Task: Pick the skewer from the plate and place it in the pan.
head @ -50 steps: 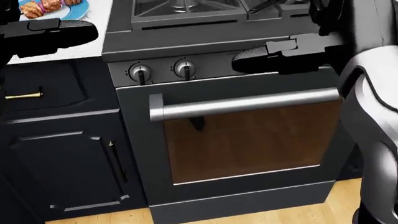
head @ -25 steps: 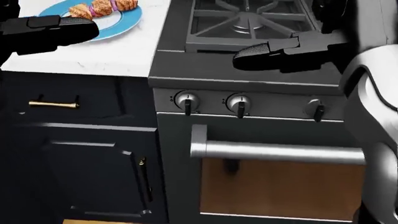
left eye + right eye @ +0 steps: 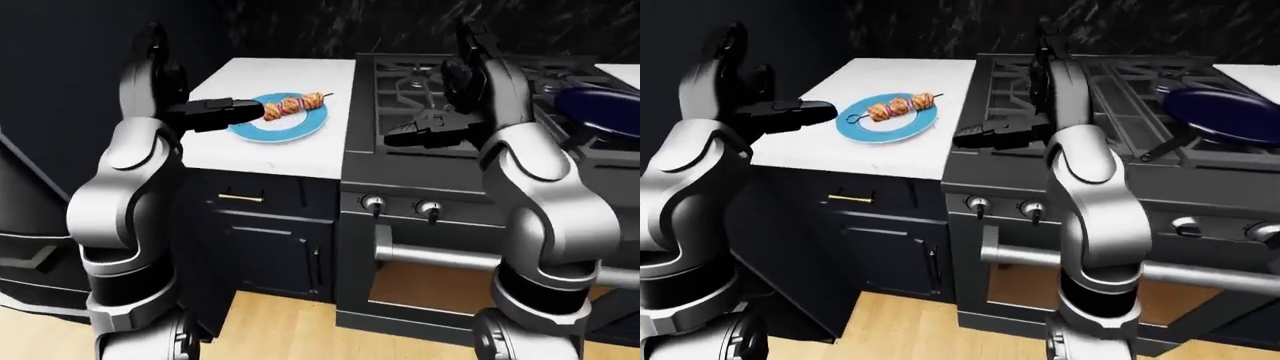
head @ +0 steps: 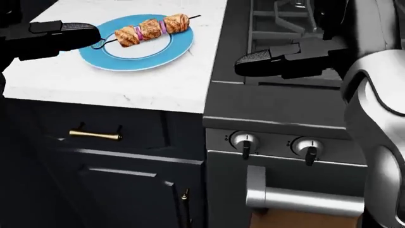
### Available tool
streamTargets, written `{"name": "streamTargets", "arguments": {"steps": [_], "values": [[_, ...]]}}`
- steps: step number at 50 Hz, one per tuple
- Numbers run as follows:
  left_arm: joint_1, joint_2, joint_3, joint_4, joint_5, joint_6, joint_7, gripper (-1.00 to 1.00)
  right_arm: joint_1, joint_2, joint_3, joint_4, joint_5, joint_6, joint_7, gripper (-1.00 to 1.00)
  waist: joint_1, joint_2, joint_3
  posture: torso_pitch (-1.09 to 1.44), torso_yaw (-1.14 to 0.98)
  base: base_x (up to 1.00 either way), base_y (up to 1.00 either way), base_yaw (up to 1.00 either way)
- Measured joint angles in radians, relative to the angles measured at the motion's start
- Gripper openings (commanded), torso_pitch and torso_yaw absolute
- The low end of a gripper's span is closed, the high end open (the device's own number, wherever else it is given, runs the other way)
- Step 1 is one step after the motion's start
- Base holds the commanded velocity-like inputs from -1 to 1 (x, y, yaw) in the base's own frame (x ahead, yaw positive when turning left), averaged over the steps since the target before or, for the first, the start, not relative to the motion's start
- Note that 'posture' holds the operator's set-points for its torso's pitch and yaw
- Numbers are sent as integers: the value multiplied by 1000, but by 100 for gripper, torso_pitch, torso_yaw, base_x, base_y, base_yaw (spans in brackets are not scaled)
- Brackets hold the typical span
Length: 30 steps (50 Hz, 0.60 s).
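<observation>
**Skewer on plate, pan on stove**

Head view: the blue plate (image 4: 136, 54) on my white counter (image 4: 127, 90) holds the skewer (image 4: 152, 29) — browned meat chunks, purple onion between. My left hand (image 4: 53, 35) sits just left of it, holding nothing; finger spread I cannot tell.

Right-eye view: the dark pan (image 3: 1220, 112) rests on the stove (image 3: 1110, 161), nothing visible inside — my right hand (image 3: 990, 135), fingers extended and empty, hangs between plate and pan.

The head view looks steeply down, close over the white marble counter (image 4: 127, 80) and black steel stove (image 4: 272, 109). Both eye views sit farther off, sharing that counter, stove and round blue plate (image 3: 885, 124).
</observation>
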Motion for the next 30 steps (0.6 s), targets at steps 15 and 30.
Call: {"name": "streamTargets", "arguments": {"steps": [15,30], "values": [[6,-15,-29,14,-14,24,-8,100,7,-1,-18,13,-16,17,-5,100,-8,-42,23,0,0,8,1,0],[-6,2,-3,-12,-5,2,0,100,-6,2,-5,-2,-8,1,0,100,5,-18,0,0,0,20,0,0]]}}
